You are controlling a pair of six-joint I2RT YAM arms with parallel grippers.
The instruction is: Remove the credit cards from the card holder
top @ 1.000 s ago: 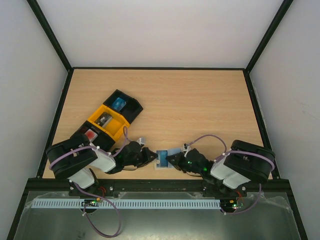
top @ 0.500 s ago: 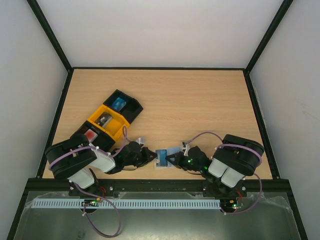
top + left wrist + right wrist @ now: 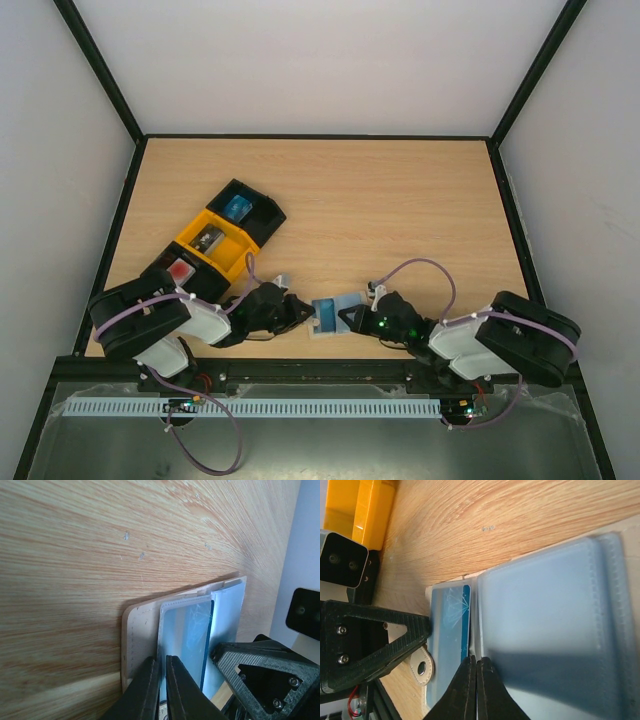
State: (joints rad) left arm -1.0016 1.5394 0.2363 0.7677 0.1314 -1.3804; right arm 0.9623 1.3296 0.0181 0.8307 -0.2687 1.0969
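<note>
Watching the holder point(image 3: 326, 316) lie open at the near edge between both claws: left claw point(image 3: 160, 664) is clamped on its left edge, right claw point(image 3: 474, 664) is closed at the fold, can't tell if it caught the card point(image 3: 451, 630). Pulling could come away empty or drag the holder.

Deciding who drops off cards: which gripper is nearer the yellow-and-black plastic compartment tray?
Left. The left gripper sits right of the yellow-and-black tray, at the left edge of the pale blue-grey card holder; the right gripper is across the holder, farther away.
</note>
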